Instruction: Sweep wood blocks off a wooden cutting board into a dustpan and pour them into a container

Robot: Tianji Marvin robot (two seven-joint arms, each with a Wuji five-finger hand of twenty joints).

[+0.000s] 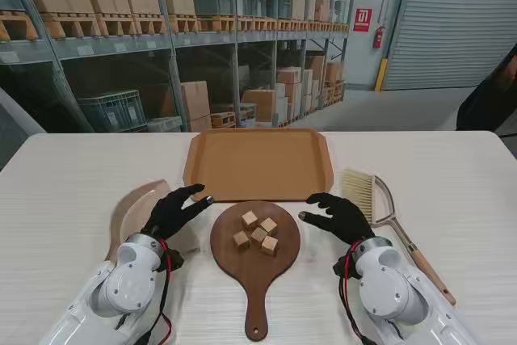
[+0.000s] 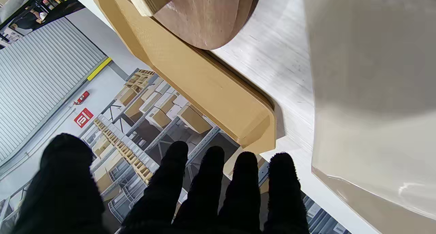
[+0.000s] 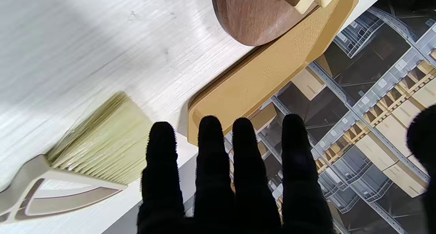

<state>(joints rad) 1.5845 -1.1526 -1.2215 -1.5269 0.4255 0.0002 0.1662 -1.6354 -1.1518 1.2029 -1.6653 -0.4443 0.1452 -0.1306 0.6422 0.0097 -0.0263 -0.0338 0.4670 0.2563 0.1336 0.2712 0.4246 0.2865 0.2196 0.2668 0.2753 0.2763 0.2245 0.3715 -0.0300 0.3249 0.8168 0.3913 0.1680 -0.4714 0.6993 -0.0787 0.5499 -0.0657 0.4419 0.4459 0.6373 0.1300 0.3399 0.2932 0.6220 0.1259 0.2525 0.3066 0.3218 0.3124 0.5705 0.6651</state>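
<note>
A round dark wooden cutting board (image 1: 255,241) with a handle lies in front of me, carrying several small wood blocks (image 1: 258,232). Its rim (image 2: 207,22) (image 3: 252,19) shows in both wrist views. A beige dustpan (image 1: 133,208) (image 2: 371,101) lies to the left, partly under my left hand (image 1: 176,210), which hovers open with fingers (image 2: 207,186) spread. A hand brush (image 1: 380,208) with pale bristles (image 3: 102,138) lies to the right. Beside it my right hand (image 1: 339,216) is open, fingers (image 3: 211,166) apart, holding nothing. A tan tray (image 1: 258,163) sits just beyond the board.
The tray's edge (image 2: 211,87) (image 3: 269,74) nearly touches the far side of the board. The brush's wooden handle (image 1: 424,268) runs toward the near right table edge. Warehouse shelving stands beyond the white table (image 1: 452,175).
</note>
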